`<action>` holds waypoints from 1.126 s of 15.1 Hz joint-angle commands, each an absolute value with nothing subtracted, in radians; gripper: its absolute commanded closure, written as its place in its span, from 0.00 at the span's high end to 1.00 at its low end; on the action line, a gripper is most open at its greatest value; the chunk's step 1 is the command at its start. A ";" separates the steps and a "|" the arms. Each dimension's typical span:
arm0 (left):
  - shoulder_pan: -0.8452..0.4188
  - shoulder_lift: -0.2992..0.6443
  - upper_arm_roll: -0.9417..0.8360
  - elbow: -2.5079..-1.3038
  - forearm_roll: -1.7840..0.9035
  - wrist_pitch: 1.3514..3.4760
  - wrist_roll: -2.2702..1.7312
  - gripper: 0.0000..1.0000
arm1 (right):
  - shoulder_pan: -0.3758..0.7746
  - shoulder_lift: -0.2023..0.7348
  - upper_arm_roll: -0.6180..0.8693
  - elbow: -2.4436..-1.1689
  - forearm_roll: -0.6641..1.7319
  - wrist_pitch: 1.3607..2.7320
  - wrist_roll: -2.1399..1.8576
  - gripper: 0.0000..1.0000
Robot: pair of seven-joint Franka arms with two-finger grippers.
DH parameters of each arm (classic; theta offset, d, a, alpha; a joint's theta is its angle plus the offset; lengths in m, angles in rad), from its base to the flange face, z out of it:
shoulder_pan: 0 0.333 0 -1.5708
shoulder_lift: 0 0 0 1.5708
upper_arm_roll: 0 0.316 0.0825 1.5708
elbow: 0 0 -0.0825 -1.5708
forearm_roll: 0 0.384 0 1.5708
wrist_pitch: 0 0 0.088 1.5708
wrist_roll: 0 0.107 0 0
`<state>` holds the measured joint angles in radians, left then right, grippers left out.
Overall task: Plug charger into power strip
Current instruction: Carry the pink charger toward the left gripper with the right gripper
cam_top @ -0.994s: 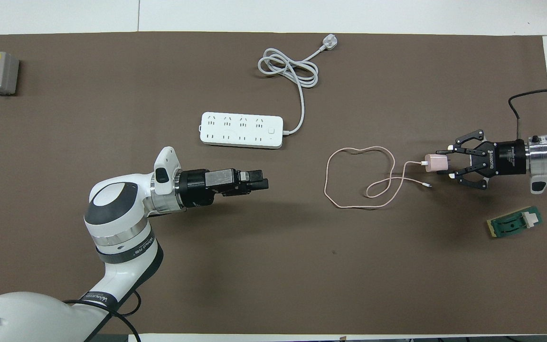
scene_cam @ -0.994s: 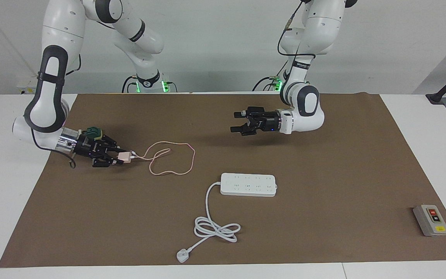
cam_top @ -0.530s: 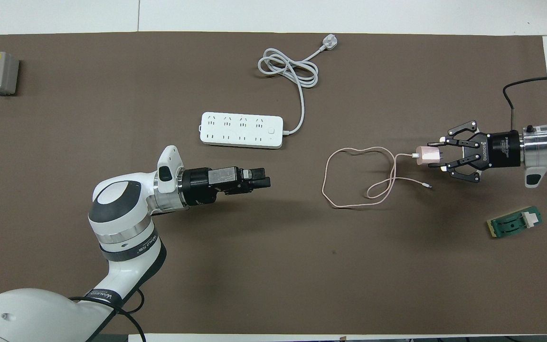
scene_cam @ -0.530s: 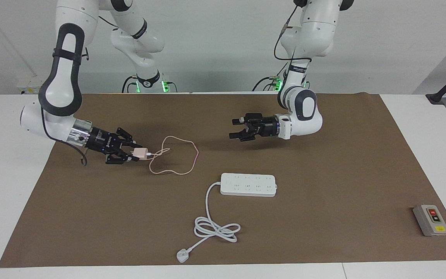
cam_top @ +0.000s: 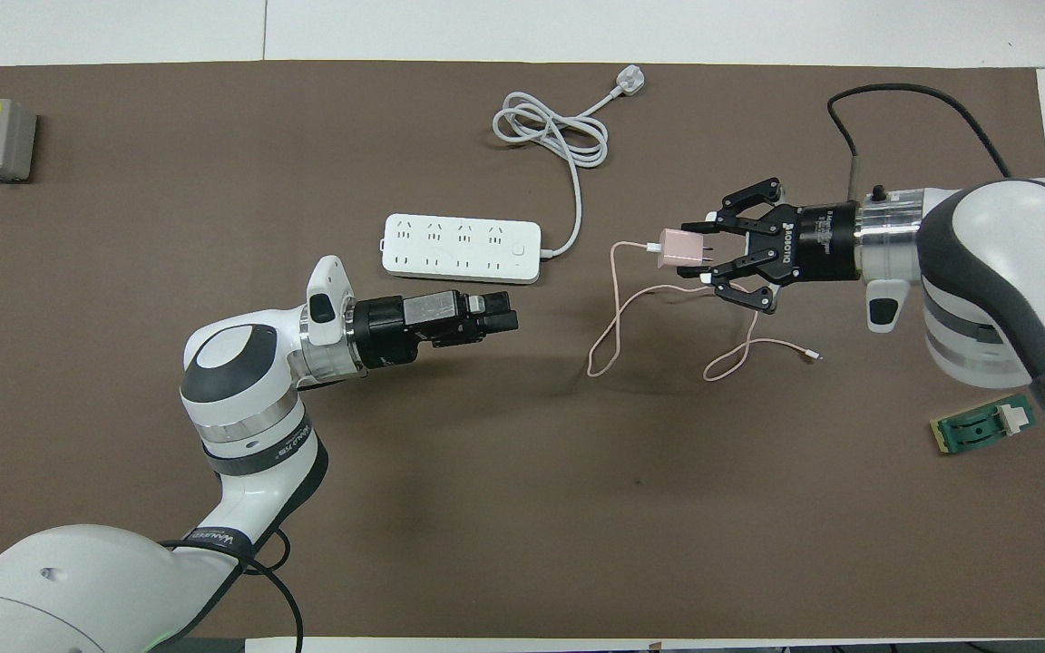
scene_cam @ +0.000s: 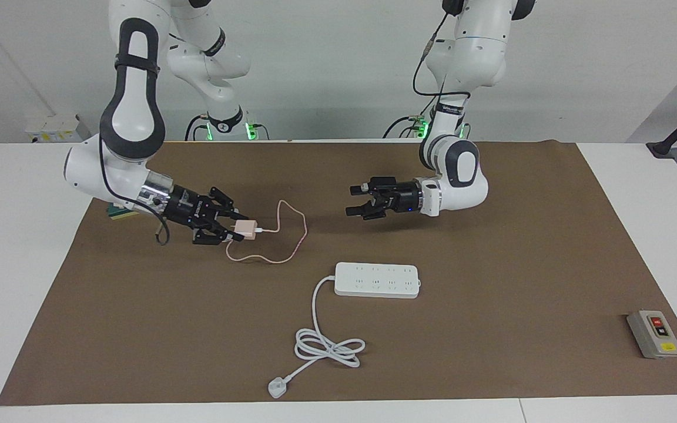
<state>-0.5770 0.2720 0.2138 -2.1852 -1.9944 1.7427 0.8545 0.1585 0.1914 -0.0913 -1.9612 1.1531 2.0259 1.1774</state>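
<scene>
My right gripper [scene_cam: 234,229], pinching the charger [scene_cam: 245,230], has carried it off the mat toward the power strip [scene_cam: 377,280]; a handover comes next; my left gripper [scene_cam: 357,200] waits spread.

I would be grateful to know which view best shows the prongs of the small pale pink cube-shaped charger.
The overhead view: the charger shows its two prongs pointing back into the right gripper. In the facing view, the charger is seen side-on and the prongs are hidden among the gripper's fingers.
</scene>
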 commanded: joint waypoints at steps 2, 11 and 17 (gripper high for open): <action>-0.588 0.281 0.230 -2.175 -2.013 1.747 0.853 1.00 | 0.225 0.175 -0.092 -1.983 1.230 2.088 1.242 0.00; -0.580 0.282 0.230 -2.181 -2.010 1.740 0.888 1.00 | 0.385 0.129 -0.091 -2.052 1.304 2.186 1.250 0.00; -0.578 0.282 0.230 -2.186 -2.010 1.740 0.939 1.00 | 0.477 0.103 -0.091 -2.103 1.385 2.312 1.250 0.00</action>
